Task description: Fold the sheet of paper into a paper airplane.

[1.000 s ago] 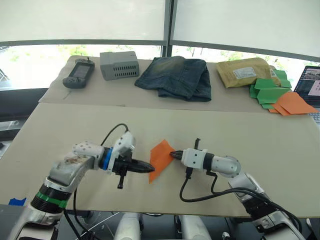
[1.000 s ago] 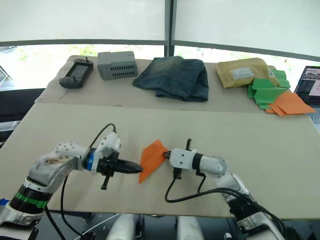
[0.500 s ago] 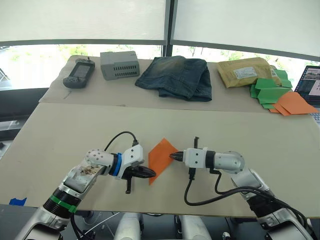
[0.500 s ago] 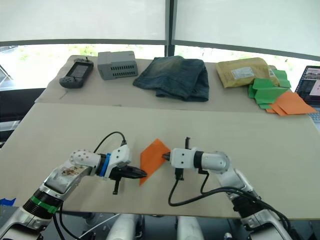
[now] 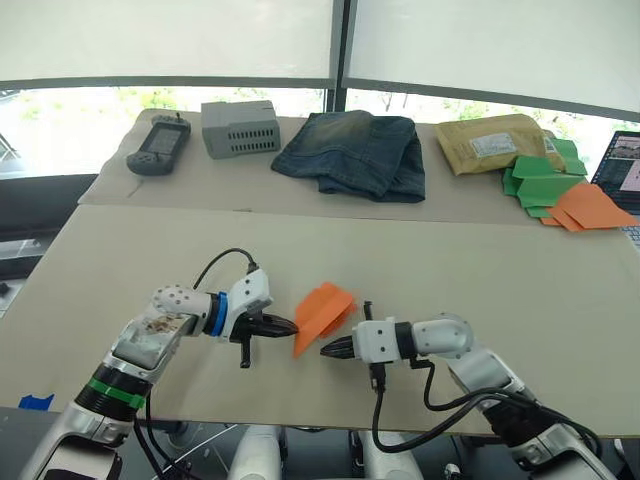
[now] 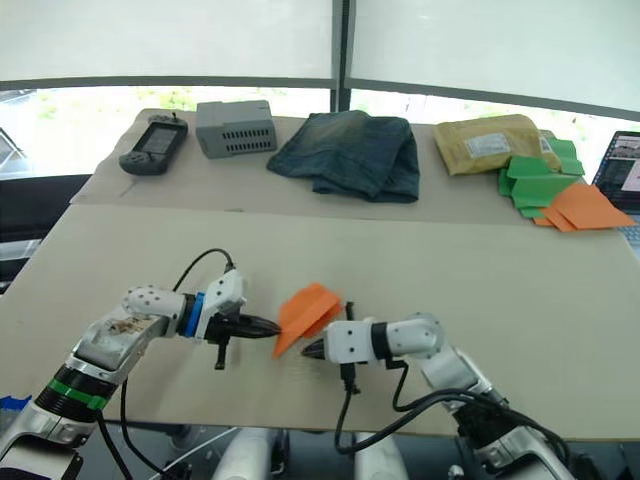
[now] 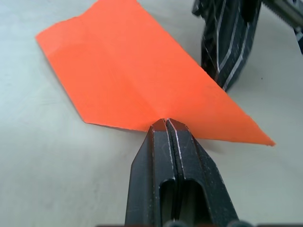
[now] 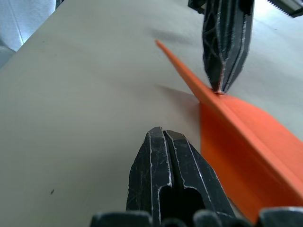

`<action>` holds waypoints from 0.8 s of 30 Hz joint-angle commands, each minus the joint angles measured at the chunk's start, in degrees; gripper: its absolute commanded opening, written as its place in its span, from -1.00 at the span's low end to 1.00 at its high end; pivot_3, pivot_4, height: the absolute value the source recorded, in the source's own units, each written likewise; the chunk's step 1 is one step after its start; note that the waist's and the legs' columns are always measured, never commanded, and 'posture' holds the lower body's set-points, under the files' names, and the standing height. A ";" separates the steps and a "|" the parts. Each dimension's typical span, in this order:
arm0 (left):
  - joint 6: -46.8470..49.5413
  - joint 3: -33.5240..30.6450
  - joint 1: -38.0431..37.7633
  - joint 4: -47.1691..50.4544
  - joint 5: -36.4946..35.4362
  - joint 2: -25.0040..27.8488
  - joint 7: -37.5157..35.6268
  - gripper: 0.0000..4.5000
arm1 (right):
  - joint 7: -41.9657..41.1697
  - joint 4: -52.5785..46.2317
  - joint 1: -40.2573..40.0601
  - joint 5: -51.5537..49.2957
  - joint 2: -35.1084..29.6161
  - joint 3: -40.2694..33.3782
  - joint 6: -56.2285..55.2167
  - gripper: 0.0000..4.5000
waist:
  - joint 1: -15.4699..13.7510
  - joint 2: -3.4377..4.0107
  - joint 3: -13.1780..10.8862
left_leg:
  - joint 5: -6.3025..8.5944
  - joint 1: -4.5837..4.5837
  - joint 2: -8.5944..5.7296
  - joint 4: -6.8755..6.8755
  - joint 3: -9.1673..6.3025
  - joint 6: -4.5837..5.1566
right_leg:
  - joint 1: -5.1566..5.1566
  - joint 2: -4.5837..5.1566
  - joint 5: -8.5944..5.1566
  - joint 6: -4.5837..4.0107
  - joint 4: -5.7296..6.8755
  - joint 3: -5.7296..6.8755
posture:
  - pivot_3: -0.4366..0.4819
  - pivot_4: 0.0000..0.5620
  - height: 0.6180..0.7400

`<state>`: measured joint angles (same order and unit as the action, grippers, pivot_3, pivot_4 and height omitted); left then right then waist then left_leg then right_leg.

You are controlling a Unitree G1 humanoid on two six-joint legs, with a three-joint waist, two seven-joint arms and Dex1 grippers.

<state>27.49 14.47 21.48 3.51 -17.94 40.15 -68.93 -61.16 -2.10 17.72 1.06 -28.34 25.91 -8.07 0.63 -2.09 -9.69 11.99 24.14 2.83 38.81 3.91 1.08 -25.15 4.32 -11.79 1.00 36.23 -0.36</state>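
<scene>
Left wrist view: left gripper (image 7: 165, 124) has its fingers pressed together, tips pressing on the near edge of the sheet of paper (image 7: 128, 80), right where the centre crease meets that edge. The orange sheet lies on the tan tabletop (image 5: 480, 270), spreading away from the fingertips as a pointed wedge with a raised fold down its middle.

Change since half a second ago: the paper was a flatter kite shape between the two grippers; now it reads narrower and doubled over along the crease. The right gripper (image 5: 328, 352) has moved toward the pointed near end, sitting just beside the paper and apart from it. My reading: one wing fold has just gone in, and the right arm is repositioning for a press or a fresh grip.

Right wrist view: right gripper's fingers (image 8: 165, 161) closed on nothing, with the paper's folded edge just beside them and the left gripper's tip on that edge beyond.
</scene>
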 commanded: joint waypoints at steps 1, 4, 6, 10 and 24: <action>-2.36 0.24 2.14 -1.97 1.38 -0.92 -0.20 -0.99 | 0.90 0.92 1.28 0.33 1.86 0.54 0.66 -1.00 | 0.00 0.00 0.00 | 0.00 0.00 0.00 0.01 0.00 0.00 | 0.00 0.00 0.01 0.01 -0.01 -0.01 | -0.05 -0.47 0.60; -3.57 1.93 4.38 -4.12 2.41 -3.45 -0.36 -0.99 | 1.72 1.45 1.65 0.70 2.65 0.23 1.32 -1.00 | -0.43 0.00 0.00 | 0.00 0.03 -0.02 0.05 0.00 0.00 | 0.01 0.00 0.01 0.02 0.00 -0.01 | -0.05 -0.47 0.60; -5.42 3.50 5.40 -5.65 4.19 -4.47 -0.92 -0.99 | 2.67 1.68 1.87 0.88 3.18 -0.22 1.97 -1.00 | -0.52 0.00 0.00 | 0.00 0.07 -0.03 0.08 0.00 0.00 | 0.00 0.00 0.02 0.03 -0.01 -0.01 | -0.05 -0.47 0.60; -7.78 4.76 7.90 -9.13 5.53 -6.43 -1.99 -0.99 | 6.05 2.94 2.57 1.98 5.22 -0.35 3.49 -1.00 | -0.68 0.00 0.00 | 0.00 0.06 -0.03 0.06 0.00 0.00 | 0.00 -0.03 0.03 0.03 0.01 -0.02 | -0.05 -0.47 0.60; -19.38 5.83 21.54 -27.95 10.54 -10.40 -9.08 -0.99 | 20.26 8.32 4.16 8.98 12.43 -1.59 6.04 -1.00 | -1.92 -0.06 0.03 | -0.06 0.04 -0.07 0.14 -0.01 0.09 | 0.13 -0.05 0.05 0.01 0.07 -0.02 | -0.05 -0.47 0.60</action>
<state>11.33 20.27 38.49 -24.92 -9.02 30.22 -76.56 -43.75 5.11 21.11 9.44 -16.50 25.97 -3.60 -1.29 -2.15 -9.66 11.92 24.17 2.76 38.96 3.90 1.19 -25.01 4.28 -11.72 1.00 36.30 -0.38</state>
